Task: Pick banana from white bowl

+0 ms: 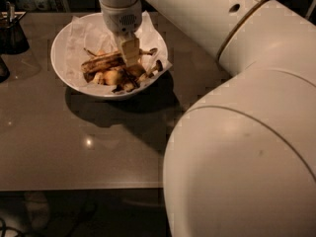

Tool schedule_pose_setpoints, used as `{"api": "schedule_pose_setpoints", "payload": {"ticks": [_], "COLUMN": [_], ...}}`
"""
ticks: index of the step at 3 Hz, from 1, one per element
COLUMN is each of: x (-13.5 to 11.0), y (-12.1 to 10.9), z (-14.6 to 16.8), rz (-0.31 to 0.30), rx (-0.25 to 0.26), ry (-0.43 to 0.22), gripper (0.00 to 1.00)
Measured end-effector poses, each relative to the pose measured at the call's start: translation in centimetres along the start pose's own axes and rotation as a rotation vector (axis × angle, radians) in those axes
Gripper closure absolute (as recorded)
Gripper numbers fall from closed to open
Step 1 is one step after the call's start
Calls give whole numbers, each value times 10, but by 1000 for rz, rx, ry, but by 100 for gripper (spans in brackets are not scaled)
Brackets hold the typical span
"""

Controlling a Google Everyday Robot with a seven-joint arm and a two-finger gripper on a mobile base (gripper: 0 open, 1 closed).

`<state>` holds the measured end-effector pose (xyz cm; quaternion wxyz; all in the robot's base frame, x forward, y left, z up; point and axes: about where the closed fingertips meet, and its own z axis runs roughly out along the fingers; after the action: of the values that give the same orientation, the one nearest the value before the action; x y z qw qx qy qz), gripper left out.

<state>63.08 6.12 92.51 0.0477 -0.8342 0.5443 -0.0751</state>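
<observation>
Hanging inside white bowl (pixel 53 63) rim, gripper (pixel 131 53) at banana (pixel 101 63); jaws: cannot tell; table (pixel 74 147) stretches front.

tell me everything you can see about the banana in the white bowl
The banana is long and slender, dull yellow with heavy brown blotches, plainly overripe. It lies nearly flat, slanting slightly up to the right, in the middle of the white bowl on crumpled white paper. Shorter orange-yellow fruit pieces crowd against its lower side. The gripper hangs over its right end; whether it has hold of the banana cannot be told.
</observation>
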Motion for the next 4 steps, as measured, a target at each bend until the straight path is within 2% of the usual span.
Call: {"api": "schedule_pose_setpoints", "payload": {"ticks": [1,3,4], "x": [0,1,0], "y": [0,2,16], "z": [0,-29,-52], "rz": [0,36,16], "rx": [0,141,234], "ry": [0,-58,-129], "gripper": [100,100,100]}}
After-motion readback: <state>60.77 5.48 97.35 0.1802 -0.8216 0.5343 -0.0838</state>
